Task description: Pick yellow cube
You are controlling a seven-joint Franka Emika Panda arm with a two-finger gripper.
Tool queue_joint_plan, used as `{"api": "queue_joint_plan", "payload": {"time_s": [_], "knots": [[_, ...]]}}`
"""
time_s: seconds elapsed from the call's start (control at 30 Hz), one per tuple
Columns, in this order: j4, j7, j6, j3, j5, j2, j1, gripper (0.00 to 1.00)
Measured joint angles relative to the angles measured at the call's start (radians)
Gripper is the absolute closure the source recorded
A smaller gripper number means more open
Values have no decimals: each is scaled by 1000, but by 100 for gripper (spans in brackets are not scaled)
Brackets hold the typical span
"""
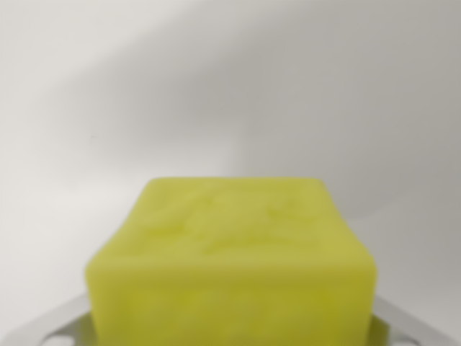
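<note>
The yellow cube (230,252) fills the lower middle of the wrist view, very close and blurred, with faint raised marks on its top face. Grey metal parts of my gripper (232,328) show at the bottom corners, one finger (50,328) on the wrist view's left and one finger (414,324) on its right. Both press against the cube's lower sides with no gap showing, so the gripper is shut on the cube. The cube's lower part and the fingertips run out of the picture at the bottom edge.
Behind the cube there is a plain white surface (230,86) with soft grey shadows across it. No other object or edge shows in this view.
</note>
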Motion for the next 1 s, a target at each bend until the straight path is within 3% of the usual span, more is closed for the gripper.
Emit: {"api": "queue_joint_plan", "payload": {"time_s": [1.0], "knots": [[-16,1,-97,0,-1,-112,0,100]]}}
